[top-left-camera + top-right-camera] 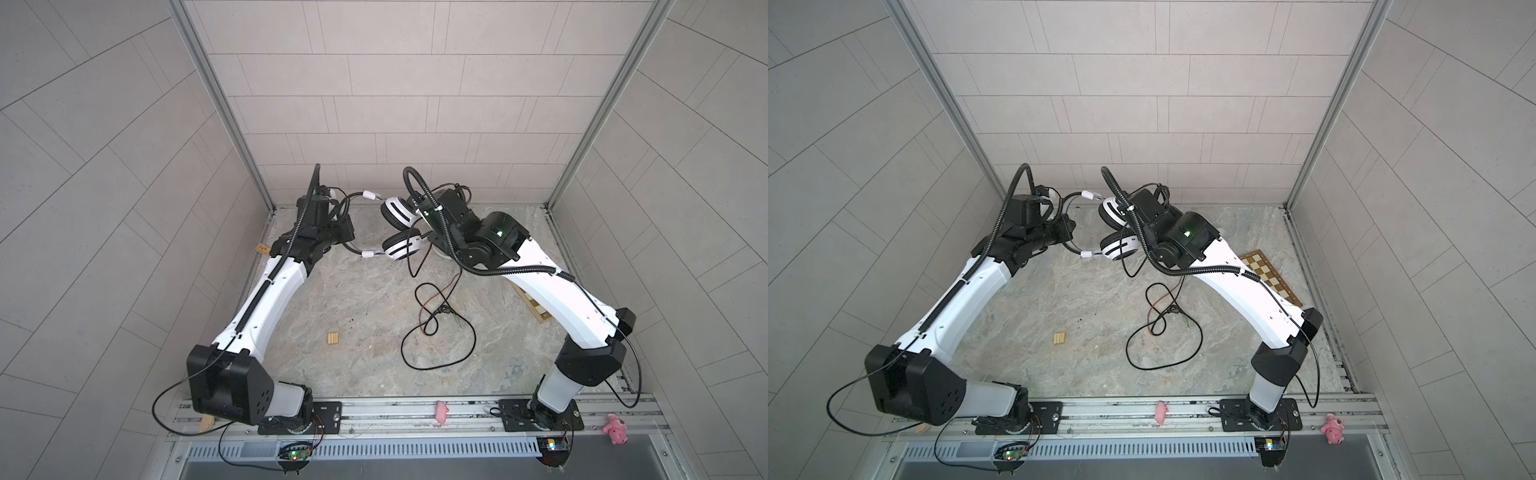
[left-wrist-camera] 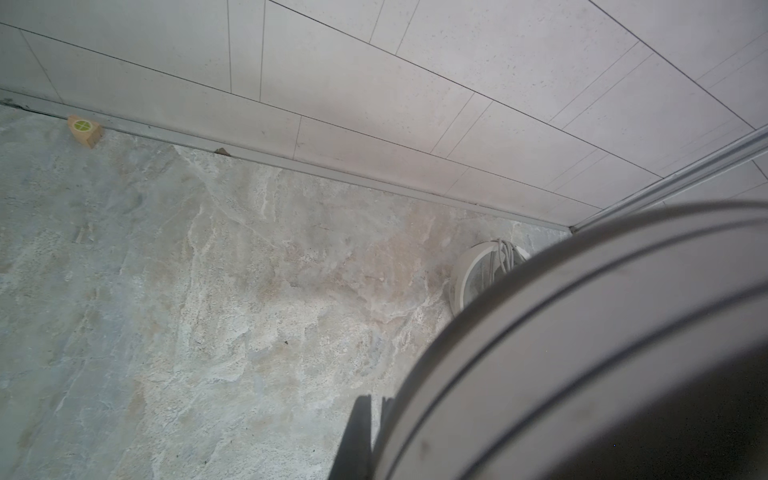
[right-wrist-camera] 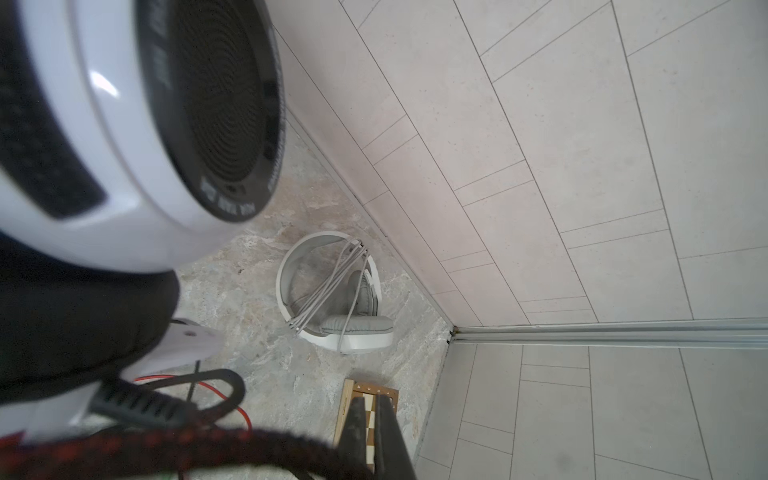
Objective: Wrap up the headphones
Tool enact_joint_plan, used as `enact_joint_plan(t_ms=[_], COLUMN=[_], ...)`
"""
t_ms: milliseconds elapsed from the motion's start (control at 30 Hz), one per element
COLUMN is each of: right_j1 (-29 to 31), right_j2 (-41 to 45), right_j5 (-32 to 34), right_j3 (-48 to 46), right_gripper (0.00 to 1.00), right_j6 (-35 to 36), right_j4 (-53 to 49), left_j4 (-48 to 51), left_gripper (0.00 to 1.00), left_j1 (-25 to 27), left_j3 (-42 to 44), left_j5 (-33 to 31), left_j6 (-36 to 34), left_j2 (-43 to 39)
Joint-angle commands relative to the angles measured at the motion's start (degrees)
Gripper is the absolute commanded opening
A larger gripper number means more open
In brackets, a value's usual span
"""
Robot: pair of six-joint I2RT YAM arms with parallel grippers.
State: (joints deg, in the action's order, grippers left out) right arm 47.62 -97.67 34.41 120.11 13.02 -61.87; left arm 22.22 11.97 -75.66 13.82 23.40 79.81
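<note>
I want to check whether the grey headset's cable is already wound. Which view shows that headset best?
The right wrist view: the grey headset shows whole, whitish cable looped across its band. The left wrist view shows only an edge; in both top views the right arm covers it.

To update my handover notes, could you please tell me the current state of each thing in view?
White headphones, held above the table, unwrapped.
Black-red cable, loose and tangled on the table.
Grey headphones, lying on the table, cable wound around them.
Left pincer, shut, apparently on the white headphones.
Right pincer, shut, apparently on the black-red cable.
Chessboard, lying flat.
</note>
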Motion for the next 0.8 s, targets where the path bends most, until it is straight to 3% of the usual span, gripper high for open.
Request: enact_joint_plan(t_ms=[0,267,433,767], right_j1=[0.20,-3.21,-4.97,-9.85], right_j2=[-0.71,-6.38,-7.77,-7.80], right_j5=[-2.17,-3.92,-9.97,-18.79], right_j3=[2.32,10.99,13.29,8.70], right_gripper=[0.00,0.00,0.00,0.00], right_j6=[1.25,4.03,4.37,1.99], right_j4=[2.43,1.58,1.82,6.83], left_j4=[-4.29,-3.72,-3.72,-3.99], left_gripper=[0.00,0.00,0.00,0.00], left_j1=[1.11,2.92,4.10,5.39], left_j3=[-3.10,-4.58,-5.33,-5.83], left_j5=[5.62,10.39,13.18,15.81], left_j6=[-0.03,-2.04,-3.04,-3.80], left_j2=[-1.17,0.90,1.55,1.77])
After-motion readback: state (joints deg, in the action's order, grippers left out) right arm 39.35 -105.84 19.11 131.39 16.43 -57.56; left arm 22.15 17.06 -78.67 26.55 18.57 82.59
